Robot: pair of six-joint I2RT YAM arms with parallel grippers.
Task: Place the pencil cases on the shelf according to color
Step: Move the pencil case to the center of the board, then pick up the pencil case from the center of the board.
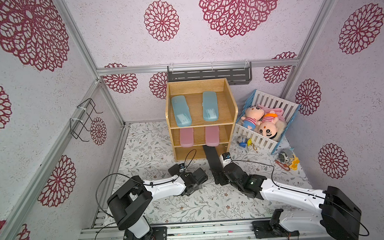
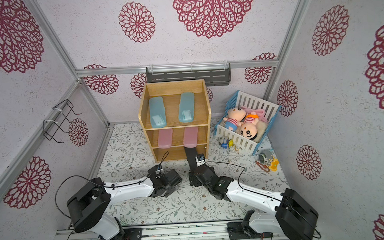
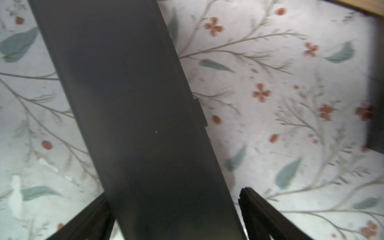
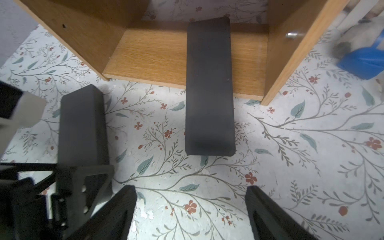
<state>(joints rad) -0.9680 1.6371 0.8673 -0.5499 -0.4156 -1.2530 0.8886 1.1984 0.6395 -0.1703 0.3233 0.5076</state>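
The shelf (image 1: 231, 105) is sorted by colour from the top down. Two light blue pencil cases (image 1: 181, 114) lie on its top tier and two pink pencil cases (image 1: 186, 137) on its middle tier, so the bottom tier is evidently meant for black. One black pencil case (image 4: 209, 83) lies lengthways half inside that bottom tier, its near half sticking out of the shelf front over the table (image 4: 311, 145). The right gripper (image 4: 191, 187) sits just in front of that end with its fingers spread wide and empty. It has no hold on the case, which probably needs a push to seat it. The second black pencil case (image 3: 135, 114) lies in front of the shelf's left half, between the fingers of the left gripper (image 3: 174, 194).

Both top views give the colour order but hide the back of the bottom board under the pink tier. The right wrist view shows how deep the case reaches. Only the left wrist view shows a sliver of table between one finger (image 3: 257, 207) and the second case, so it is not pinched.
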